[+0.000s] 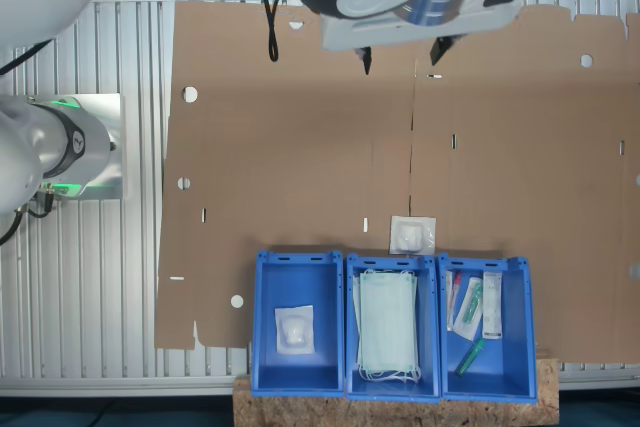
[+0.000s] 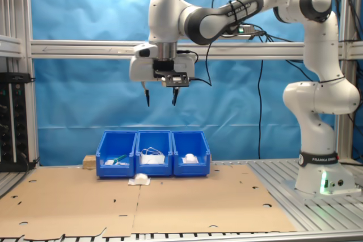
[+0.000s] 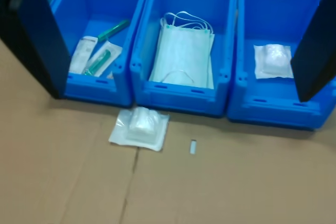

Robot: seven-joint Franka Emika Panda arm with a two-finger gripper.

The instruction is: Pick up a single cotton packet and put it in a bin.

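Your gripper (image 2: 160,98) hung high above the cardboard sheet (image 2: 187,202), fingers spread wide and holding nothing. One cotton packet (image 1: 412,235) lay flat on the cardboard, just in front of the middle crate (image 1: 394,265) with the face masks (image 1: 388,325). A second packet (image 1: 294,330) sat inside the bin (image 1: 296,265) at the first exterior view's left. The third crate (image 1: 488,267) held syringe packets (image 1: 478,307).
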